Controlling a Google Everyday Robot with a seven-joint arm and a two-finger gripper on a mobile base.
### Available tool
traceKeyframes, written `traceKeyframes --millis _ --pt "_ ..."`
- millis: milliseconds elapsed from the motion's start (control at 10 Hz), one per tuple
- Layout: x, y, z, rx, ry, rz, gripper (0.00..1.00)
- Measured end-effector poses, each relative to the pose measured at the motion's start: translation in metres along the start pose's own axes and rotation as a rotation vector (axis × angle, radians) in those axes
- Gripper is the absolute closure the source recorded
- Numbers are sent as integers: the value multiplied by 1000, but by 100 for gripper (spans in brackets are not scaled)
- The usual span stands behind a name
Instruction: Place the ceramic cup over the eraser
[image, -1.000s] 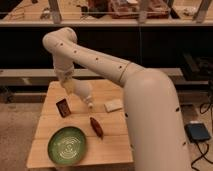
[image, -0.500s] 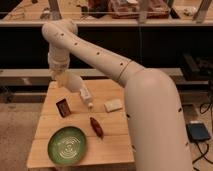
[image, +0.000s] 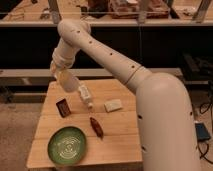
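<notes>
My gripper (image: 61, 74) hangs from the white arm above the table's far left part. It is shut on the ceramic cup (image: 69, 82), an off-white tapered cup held tilted in the air. The eraser (image: 63, 107), a small dark block with a reddish-brown face, lies on the wooden table (image: 120, 145) below the cup and slightly nearer to me. The cup is clear of the eraser and does not touch it.
A white tube-like bottle (image: 85, 95) lies just right of the cup. A pale rectangular block (image: 113, 105) lies further right. A red-brown wrapped object (image: 96, 126) lies mid-table. A green plate (image: 67, 145) sits at the front left. Shelving stands behind the table.
The arm has lifted the cup up and slightly left, away from the table and the bottle. The things on the table have not moved.
</notes>
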Motion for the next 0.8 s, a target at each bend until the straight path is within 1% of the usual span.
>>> traceKeyframes --millis 200,500,700,800 --pt "2 -1 1 3 -48 19 80" --pt "-4 -3 7 2 -161 37 80" --pt "-7 -1 12 -9 -206 49 80" --pt "-10 -1 16 -16 -221 49 80"
